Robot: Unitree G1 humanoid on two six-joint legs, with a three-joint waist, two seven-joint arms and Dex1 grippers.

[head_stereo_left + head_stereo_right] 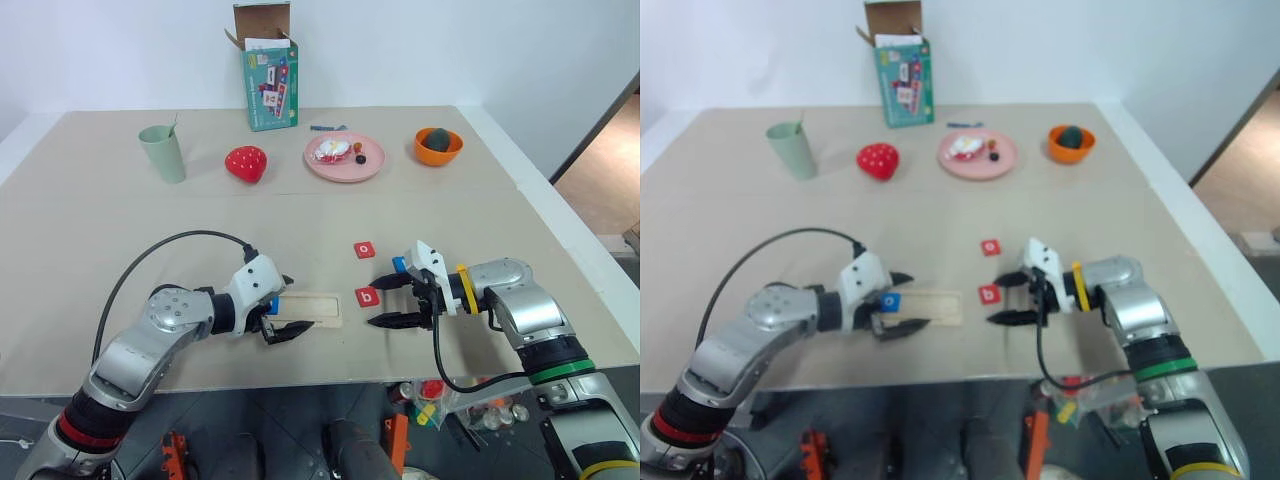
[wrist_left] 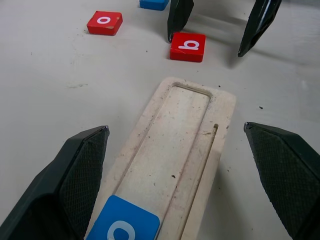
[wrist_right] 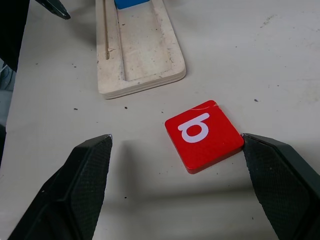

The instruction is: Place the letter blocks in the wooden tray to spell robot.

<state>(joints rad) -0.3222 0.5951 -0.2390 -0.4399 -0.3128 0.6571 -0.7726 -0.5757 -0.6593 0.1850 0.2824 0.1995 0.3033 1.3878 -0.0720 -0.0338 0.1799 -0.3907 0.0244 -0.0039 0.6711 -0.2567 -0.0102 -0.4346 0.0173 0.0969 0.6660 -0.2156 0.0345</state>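
Head cameras look down the table [image 1: 120, 220]; wrist cameras close, facing each other.

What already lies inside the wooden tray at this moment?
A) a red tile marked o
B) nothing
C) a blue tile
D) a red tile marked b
C: a blue tile sits at one end of the wooden tray, while the red b tile and red o tile lie on the table outside it.

Pale, speckled bare-wood tray [image 2: 220, 107]; glossy smooth red b tile [image 3: 204, 134]; matt tabletop [image 3: 280, 65]
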